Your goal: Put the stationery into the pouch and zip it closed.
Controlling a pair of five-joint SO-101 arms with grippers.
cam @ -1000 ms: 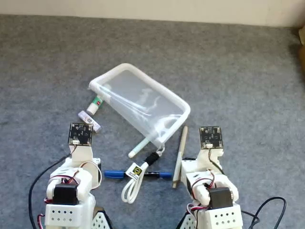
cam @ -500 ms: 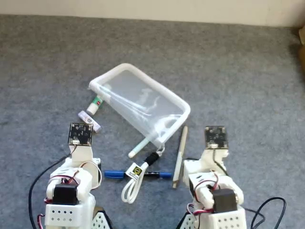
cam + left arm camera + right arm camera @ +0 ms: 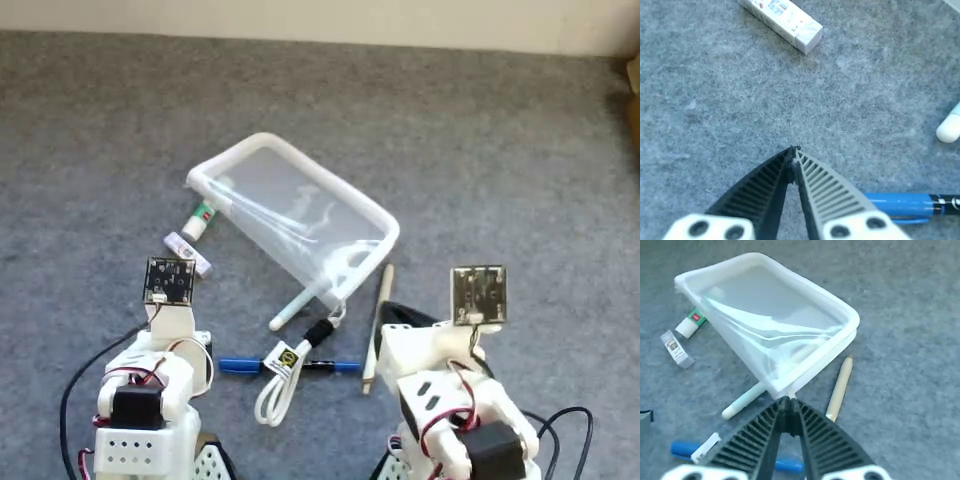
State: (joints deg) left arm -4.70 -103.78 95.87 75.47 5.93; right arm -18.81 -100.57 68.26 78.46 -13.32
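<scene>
Left arm (image 3: 150, 385): near left, folded low.
Left tool (image 3: 792, 150): tips pressed together, nothing held.
Right arm (image 3: 445, 385): near right, angled far-left.
Right tool (image 3: 789, 401): closed, empty.

one clear pouch (image 3: 330, 185), one blue pen (image 3: 238, 366), one white pen (image 3: 295, 308), one beige pencil-like stick (image 3: 378, 322), one green-labelled glue stick (image 3: 200, 219), one small white block (image 3: 187, 252), and one coiled white cable (image 3: 275, 392).
</scene>
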